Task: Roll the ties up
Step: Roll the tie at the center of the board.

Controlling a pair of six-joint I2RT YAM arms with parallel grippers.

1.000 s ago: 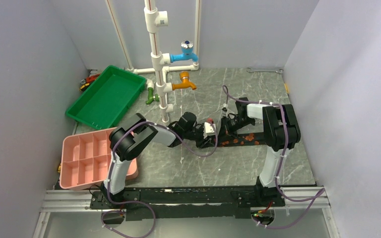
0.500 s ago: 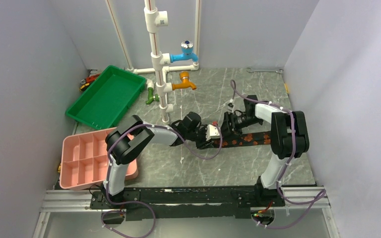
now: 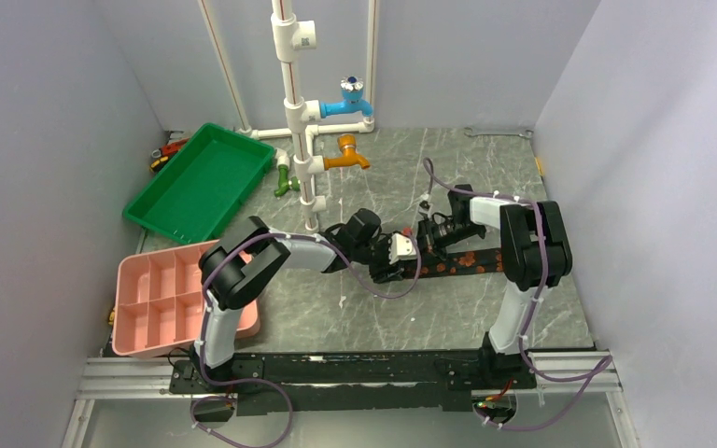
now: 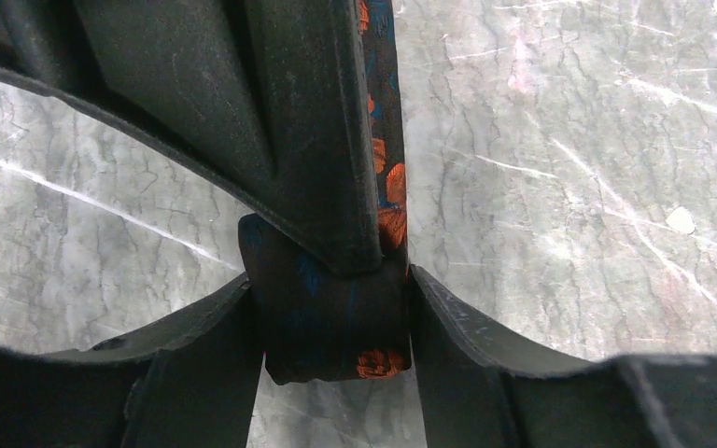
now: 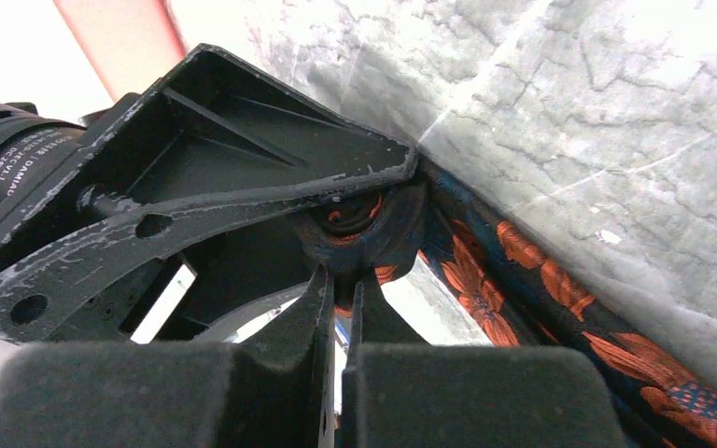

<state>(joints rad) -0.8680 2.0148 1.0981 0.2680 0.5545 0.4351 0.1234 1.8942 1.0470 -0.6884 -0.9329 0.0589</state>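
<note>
The tie (image 3: 467, 261), black with orange-red flowers, lies flat on the grey marble table, running right from the two grippers. Its near end is wound into a small roll (image 4: 331, 327). My left gripper (image 4: 334, 317) is partly open around this roll, one finger on each side; in the top view it (image 3: 400, 269) sits at the tie's left end. My right gripper (image 5: 341, 280) is nearly closed and pinches the roll's edge (image 5: 364, 224) from the other side; in the top view it (image 3: 427, 241) meets the left gripper. The unrolled strip (image 5: 541, 280) trails away to the right.
A green tray (image 3: 201, 182) stands at the back left and a pink compartment tray (image 3: 163, 299) at the near left. A white pipe stand (image 3: 299, 140) with blue (image 3: 350, 98) and orange (image 3: 347, 154) taps rises behind the grippers. A wrench (image 3: 499, 133) lies at the back right.
The right arm swung out to the right and came back. The left gripper shifted slightly right along the tie. Both grippers stay on the rolled end.
</note>
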